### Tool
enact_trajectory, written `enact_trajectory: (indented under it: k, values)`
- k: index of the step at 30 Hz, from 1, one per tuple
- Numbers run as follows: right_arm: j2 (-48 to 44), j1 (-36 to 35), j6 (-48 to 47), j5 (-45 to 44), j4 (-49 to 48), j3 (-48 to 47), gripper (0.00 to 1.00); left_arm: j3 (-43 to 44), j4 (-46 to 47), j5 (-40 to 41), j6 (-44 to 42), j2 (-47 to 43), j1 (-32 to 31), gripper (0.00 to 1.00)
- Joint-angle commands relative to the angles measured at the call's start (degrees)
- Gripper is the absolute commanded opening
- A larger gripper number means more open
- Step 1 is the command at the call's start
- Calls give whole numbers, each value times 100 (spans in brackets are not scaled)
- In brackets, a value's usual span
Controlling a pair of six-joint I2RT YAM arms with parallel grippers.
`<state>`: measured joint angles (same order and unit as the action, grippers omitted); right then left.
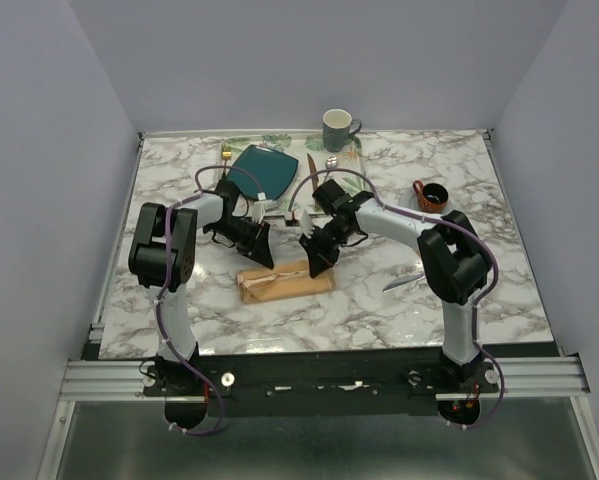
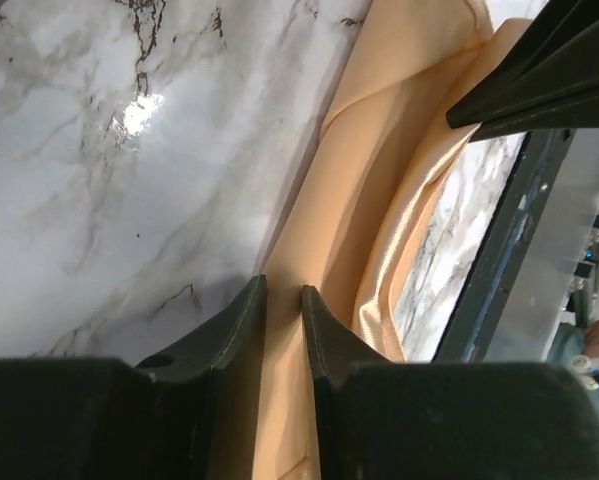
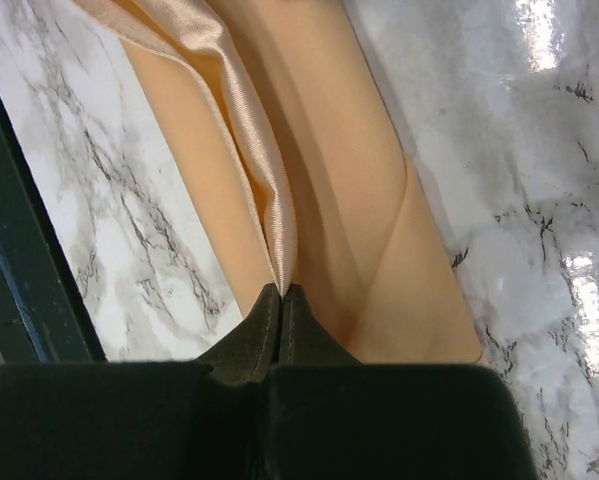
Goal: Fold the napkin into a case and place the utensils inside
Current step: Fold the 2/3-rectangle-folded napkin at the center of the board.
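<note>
Two claws meet the napkin (image 3: 329, 180): right claw (image 3: 281, 292) pinches its raised edge; left claw (image 2: 283, 292) straddles another edge, slightly parted.

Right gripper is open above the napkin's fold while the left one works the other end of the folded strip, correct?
Not quite. The right gripper is shut on the napkin, pinching a raised layer of its fold, as the right wrist view shows. The left gripper is indeed at the other end of the folded strip.

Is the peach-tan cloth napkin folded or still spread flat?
Folded: the peach-tan cloth napkin lies as a narrow layered strip, right tool pinching one raised layer.
</note>
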<state>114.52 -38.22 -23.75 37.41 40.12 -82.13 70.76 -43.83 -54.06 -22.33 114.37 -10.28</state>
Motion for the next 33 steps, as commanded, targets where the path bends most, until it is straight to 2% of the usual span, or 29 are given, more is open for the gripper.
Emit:
enact_trajectory:
  k: [1,7,12,15,16,19,23,27,33]
  values:
    - [342,112,362,188,93,-400,1,245,-178,168,-193,182,-114,22]
    - [676,288,722,293,145,-725,1,219,-231,256,-316,262,-132,14]
    - [905,315,819,390,224,-849,1,297,-240,221,-281,358,-132,13]
    - [1037,315,810,355,251,-849,1,298,-205,72,-211,236,-106,20]
    - [1072,306,802,337,260,-849,1,246,-126,2,-54,140,-18,28]
    - [1090,315,758,311,242,-805,1,-36,514,-253,385,-379,192,41]
    - [1029,315,722,320,233,-770,1,-212,1104,-534,782,-863,255,47]
    - [827,324,766,442,190,-717,1,-562,1754,-886,1571,-1083,124,50]
    - [414,315,740,636,84,-550,1,-967,2722,-790,2206,-1136,-272,52]
